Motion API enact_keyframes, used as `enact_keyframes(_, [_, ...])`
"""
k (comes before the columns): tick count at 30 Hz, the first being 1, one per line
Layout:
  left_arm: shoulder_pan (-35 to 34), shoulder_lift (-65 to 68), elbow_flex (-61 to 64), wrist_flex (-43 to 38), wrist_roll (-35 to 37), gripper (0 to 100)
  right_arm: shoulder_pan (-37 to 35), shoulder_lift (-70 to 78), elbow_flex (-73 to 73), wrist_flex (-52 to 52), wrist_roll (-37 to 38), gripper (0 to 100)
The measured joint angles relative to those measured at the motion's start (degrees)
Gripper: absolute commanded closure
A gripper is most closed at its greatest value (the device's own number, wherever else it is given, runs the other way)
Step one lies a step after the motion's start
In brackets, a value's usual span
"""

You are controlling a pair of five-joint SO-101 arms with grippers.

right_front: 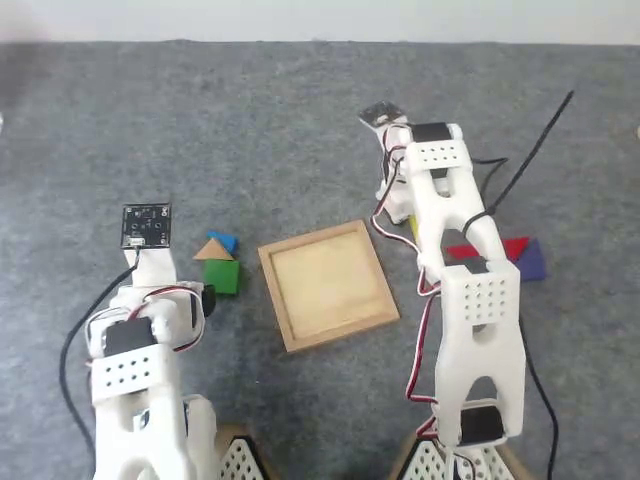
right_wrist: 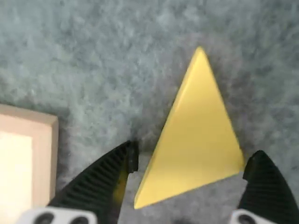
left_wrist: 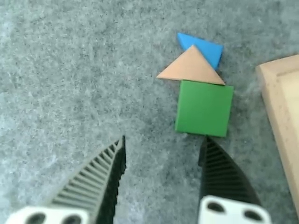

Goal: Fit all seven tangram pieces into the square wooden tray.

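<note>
The square wooden tray (right_front: 328, 285) lay flat, its floor bare. To its left, a blue triangle (left_wrist: 203, 47), a tan triangle (left_wrist: 190, 67) and a green square (left_wrist: 203, 108) touched in a line. To its right lay a yellow triangle (right_wrist: 196, 140), a red piece (right_front: 512, 246) and a purple piece (right_front: 531, 263).

The left gripper (left_wrist: 163, 143) hangs over the grey mat (left_wrist: 70, 70) with its jaws spread and nothing between them. One fingertip (left_wrist: 208, 149) sits just at the near edge of the green square (left_wrist: 204, 108). Against the square's far edge lies the tan triangle (left_wrist: 191, 67), with the blue triangle (left_wrist: 208, 46) touching it beyond (partly tucked behind its tip). The wooden tray (left_wrist: 280, 102) lies near the square, apart from it
</note>
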Motion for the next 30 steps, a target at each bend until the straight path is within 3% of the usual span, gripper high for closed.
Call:
enact_keyframes(11, [0.0,0.0,0.0,0.0,0.0,75,0.88,0.26,-0.09,-0.7,-0.18,64.1])
enact_keyframes(21, [0.0,0.0,0.0,0.0,0.0,75,0.97,0.35,-0.44,0.26,-6.15,64.5])
enact_keyframes(28, [0.0,0.0,0.0,0.0,0.0,75,1.05,0.35,-0.53,0.26,-6.86,87.9])
enact_keyframes(30, [0.0,0.0,0.0,0.0,0.0,75,1.58,0.26,-0.7,0.26,-6.86,87.7])
